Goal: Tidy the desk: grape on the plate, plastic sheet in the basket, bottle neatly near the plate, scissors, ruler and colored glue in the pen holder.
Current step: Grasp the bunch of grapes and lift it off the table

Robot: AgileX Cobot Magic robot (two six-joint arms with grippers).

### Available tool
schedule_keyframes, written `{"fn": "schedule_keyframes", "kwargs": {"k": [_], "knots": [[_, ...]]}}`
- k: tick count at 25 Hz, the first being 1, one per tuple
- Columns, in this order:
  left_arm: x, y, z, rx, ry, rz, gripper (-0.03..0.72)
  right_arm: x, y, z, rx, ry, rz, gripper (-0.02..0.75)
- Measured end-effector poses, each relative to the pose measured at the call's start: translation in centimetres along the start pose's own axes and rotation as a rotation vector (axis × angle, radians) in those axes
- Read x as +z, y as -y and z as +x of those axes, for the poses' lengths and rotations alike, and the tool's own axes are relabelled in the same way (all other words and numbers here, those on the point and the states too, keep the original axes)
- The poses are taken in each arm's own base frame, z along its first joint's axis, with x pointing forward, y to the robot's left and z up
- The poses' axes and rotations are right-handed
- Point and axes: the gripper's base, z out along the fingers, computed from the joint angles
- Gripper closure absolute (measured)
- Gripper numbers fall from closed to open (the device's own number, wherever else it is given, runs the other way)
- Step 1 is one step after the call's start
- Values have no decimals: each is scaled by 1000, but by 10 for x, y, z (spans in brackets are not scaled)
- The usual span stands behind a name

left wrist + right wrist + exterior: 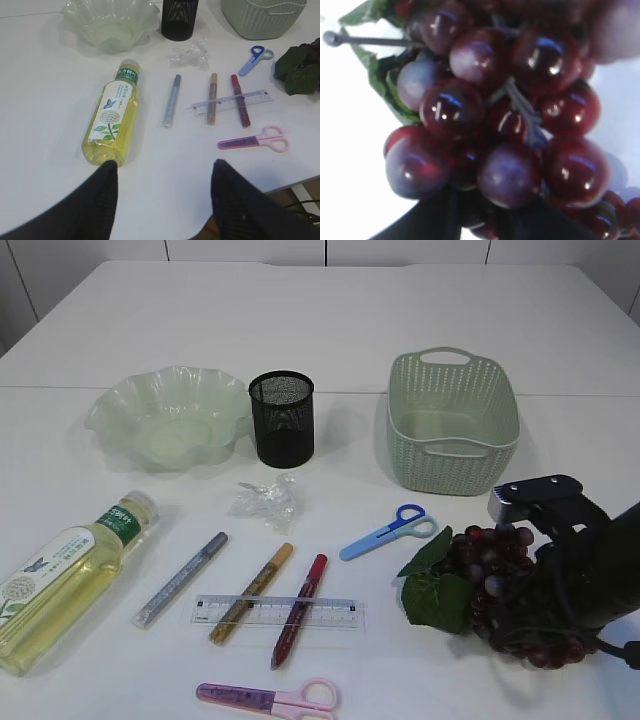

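Two end effectors are in play. Nearest the left wrist camera, the left end effector [165, 167] hovers above the counter [330, 320] with its dark fingers [107, 182] spread wide and nothing between them; just beyond its left finger the bottle [65, 580] of yellow liquid lies on its side at the lower left of the exterior frame, cap pointing up and right.

At the bottom centre lie the pink scissors [270, 698], closed and flat; above them the clear ruler [277, 612] lies crosswise over the gold glue pen [251, 592] and the red glue pen [299, 610]; the silver glue pen [181, 578] lies apart to their left.

At the lower right the grape [490, 580] bunch rests on the counter with its green leaves toward the centre; the right end effector [485, 220] is down on the bunch, and the berries fill the right wrist view with dark finger shapes along the bottom edge; whether the jaws have a firm hold on the bunch I cannot tell.

Just up and left of the leaves lie the blue scissors [388, 532]; the crumpled plastic sheet [265, 500] sits at mid frame.

Farther back stand the pale green wavy plate [168, 418] at the left, the black mesh pen holder [281, 418] touching its right rim, and the green basket [452, 420] at the right.
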Motion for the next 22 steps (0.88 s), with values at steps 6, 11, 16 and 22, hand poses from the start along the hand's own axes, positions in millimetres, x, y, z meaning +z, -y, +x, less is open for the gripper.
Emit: {"fn": "schedule_keyframes", "kwargs": {"k": [6,11,16,22], "knots": [[0,2,0,-9,5,17,255,-7,-9,-6,-13,-52,-95,584],[0,2,-1,-11,13,20,255,-20,-16,-20,-45,-59,-162,584],[0,3,-2,-17,19,31,255,-29,-21,-25,-91,-118,-229,585],[0,3,-2,-19,20,35,255,-43,-28,-35,-131,-172,-302,585]]}}
